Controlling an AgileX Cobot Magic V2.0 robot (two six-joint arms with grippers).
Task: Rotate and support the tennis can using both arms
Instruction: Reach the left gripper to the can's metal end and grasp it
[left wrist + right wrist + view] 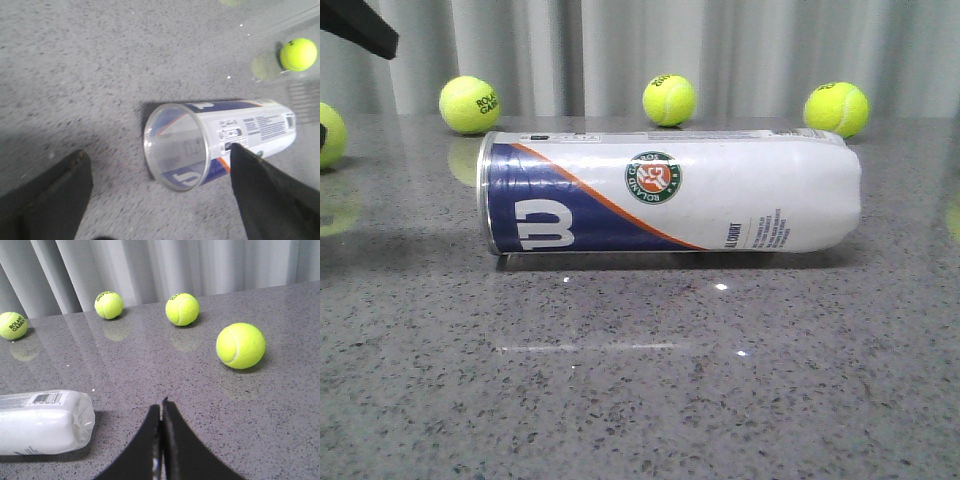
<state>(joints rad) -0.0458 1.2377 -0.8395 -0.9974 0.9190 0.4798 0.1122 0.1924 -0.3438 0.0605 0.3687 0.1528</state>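
- Tennis balls (470, 104) lie along the far edge of the grey table (640, 400), behind the can.
- Tennis can (670, 192) lies on its side, open rim leftward.
- Left gripper (160, 195): jaws spread, hovering over the rim.
- Right gripper (161, 407): jaws pressed together, right of the can, apart.

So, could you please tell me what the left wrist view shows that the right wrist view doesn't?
Only the left wrist view shows the can's open, metal-rimmed mouth, looking empty inside, its navy label, and the open left gripper above that end. Only the right wrist view shows the can's closed white end, four balls such as the nearest, the curtain and the shut right gripper. Both show the can lying on the grey table.
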